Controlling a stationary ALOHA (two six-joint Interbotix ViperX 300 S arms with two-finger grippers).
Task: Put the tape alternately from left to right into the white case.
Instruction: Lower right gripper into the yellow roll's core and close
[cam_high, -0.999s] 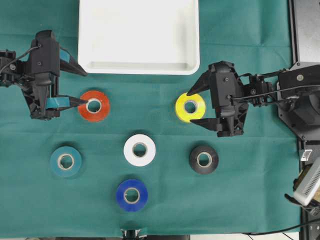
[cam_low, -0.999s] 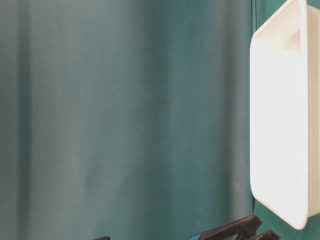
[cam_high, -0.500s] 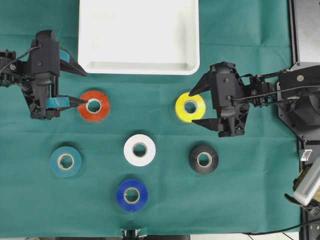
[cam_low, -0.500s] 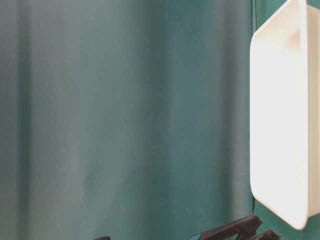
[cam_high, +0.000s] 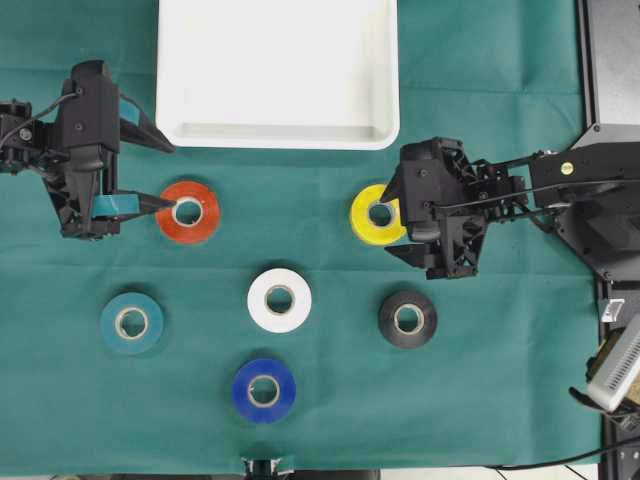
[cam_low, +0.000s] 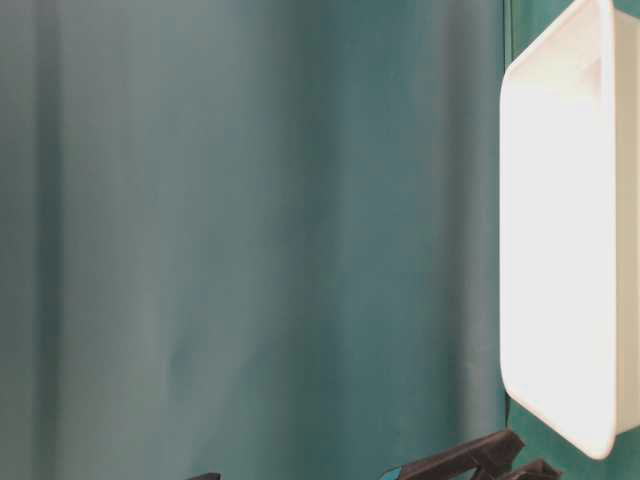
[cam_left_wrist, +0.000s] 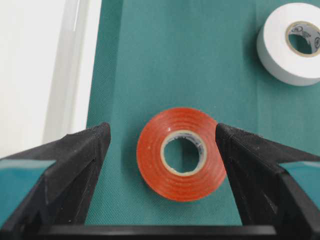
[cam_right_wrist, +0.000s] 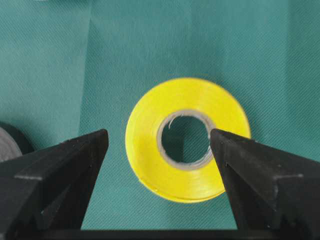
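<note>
The red roll (cam_left_wrist: 181, 154) is in front of the open left gripper (cam_left_wrist: 163, 142); the yellow roll (cam_right_wrist: 188, 139) is below the open right gripper (cam_right_wrist: 160, 145)

Glossy yellow tape (cam_right_wrist: 187, 139), matt woven cloth (cam_right_wrist: 60, 60)
</note>
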